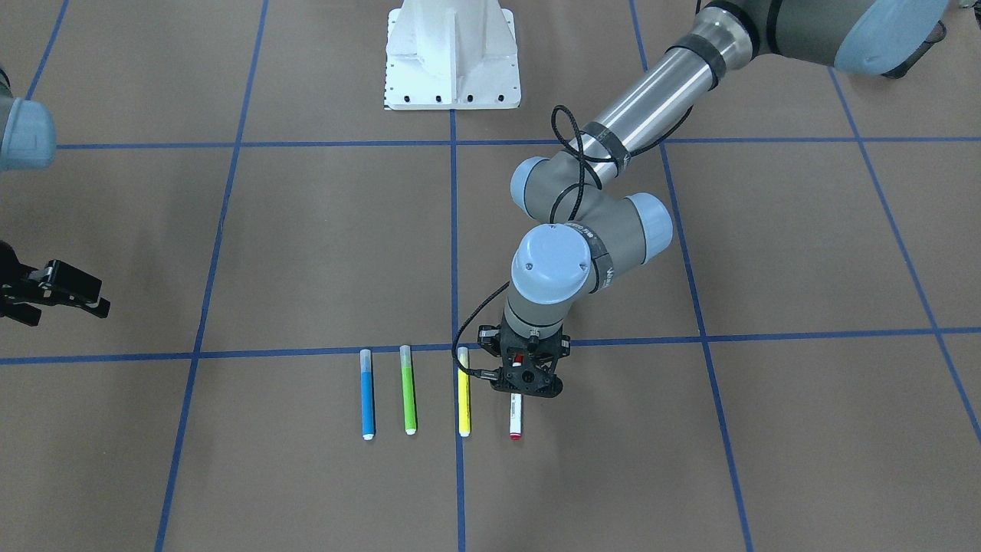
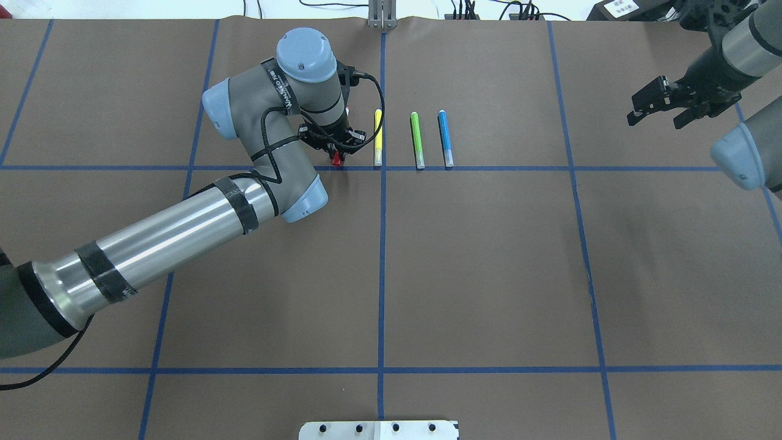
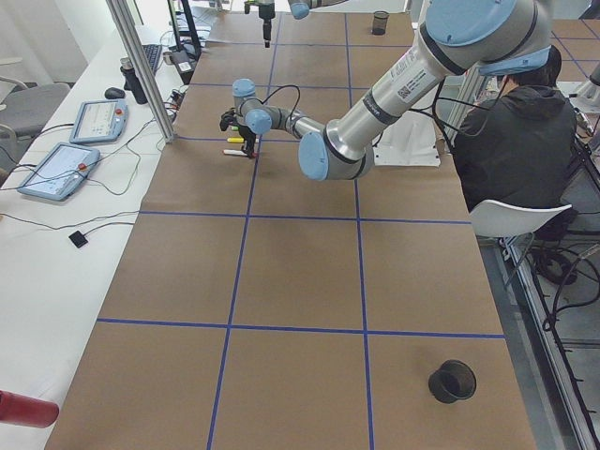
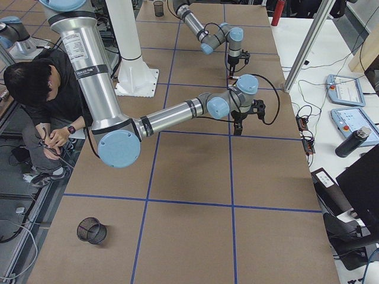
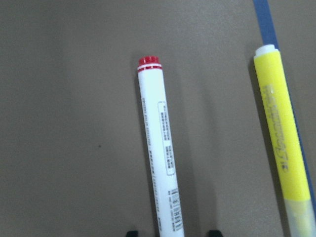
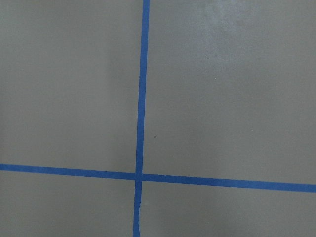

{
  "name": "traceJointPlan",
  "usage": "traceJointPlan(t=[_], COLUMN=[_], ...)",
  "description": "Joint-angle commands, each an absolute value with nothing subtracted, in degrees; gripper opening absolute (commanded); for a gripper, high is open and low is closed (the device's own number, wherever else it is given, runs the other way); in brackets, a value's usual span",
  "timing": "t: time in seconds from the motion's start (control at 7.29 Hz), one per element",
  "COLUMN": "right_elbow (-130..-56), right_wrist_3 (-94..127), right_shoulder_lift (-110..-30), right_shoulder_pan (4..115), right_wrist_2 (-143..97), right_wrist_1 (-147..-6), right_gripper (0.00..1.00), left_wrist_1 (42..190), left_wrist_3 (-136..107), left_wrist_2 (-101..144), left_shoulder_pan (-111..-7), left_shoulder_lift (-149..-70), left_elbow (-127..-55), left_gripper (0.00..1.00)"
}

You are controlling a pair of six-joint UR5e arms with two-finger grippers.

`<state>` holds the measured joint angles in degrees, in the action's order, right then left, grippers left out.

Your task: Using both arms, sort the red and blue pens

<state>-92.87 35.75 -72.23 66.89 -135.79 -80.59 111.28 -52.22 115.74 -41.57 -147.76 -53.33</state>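
The red pen (image 1: 515, 418), white-barrelled with a red cap, lies on the brown table at the right end of a row of markers. My left gripper (image 1: 525, 387) hangs right over it, closing, with a fingertip on either side of the barrel (image 5: 160, 148) and small gaps between. From overhead only the red cap (image 2: 336, 160) peeks out below the gripper (image 2: 338, 146). The blue pen (image 1: 368, 399) lies at the row's other end (image 2: 446, 139). My right gripper (image 2: 666, 104) hovers open far off near the table's edge, holding nothing.
A green marker (image 1: 408, 399) and a yellow marker (image 1: 463, 402) lie between the two pens; the yellow one (image 5: 284, 133) is close beside the left gripper. A white pedestal (image 1: 452, 54) stands at the robot's base. A black mesh cup (image 3: 452, 381) sits at the table's left end. A person (image 3: 516, 131) sits beside the table.
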Motion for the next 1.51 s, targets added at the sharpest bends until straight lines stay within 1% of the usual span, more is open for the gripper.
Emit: traceJointPlan(t=[0.0,0.27,0.55,0.82,0.96,1.24,1.37], right_elbow=[-92.81,-92.81,-91.94,-85.55,-82.39,-77.46,-75.87], right_wrist_3=[35.60,36.03,37.69,45.05,47.00,47.63,48.07], right_shoulder_lift=[-72.33,-71.46,-66.12,-56.74,-53.04,-48.10,-46.86], right_shoulder_pan=[66.88,66.88,64.53,59.44,57.67,52.24,49.60], right_wrist_2=[-135.79,-135.79,-133.53,-128.43,-128.06,-123.26,-116.44], right_wrist_1=[-80.60,-80.51,-82.08,-82.62,-82.44,-81.04,-80.95], right_gripper=[1.00,1.00,1.00,1.00,0.99,0.98,0.98], left_wrist_1=[110.40,109.69,100.85,100.37,100.81,100.72,100.64], left_wrist_3=[-54.49,-55.55,-54.85,-53.79,-53.70,-53.61,-53.61], left_wrist_2=[118.45,120.57,123.39,127.61,127.62,131.28,131.40], left_shoulder_pan=[-44.19,-46.92,-49.91,-53.94,-56.14,-60.19,-60.73], left_shoulder_lift=[-147.83,-147.57,-145.39,-142.14,-138.90,-136.95,-136.85], left_elbow=[-53.88,-55.01,-60.35,-62.13,-64.66,-66.26,-66.88], left_gripper=[0.00,0.00,0.00,0.00,0.00,0.00,0.00])
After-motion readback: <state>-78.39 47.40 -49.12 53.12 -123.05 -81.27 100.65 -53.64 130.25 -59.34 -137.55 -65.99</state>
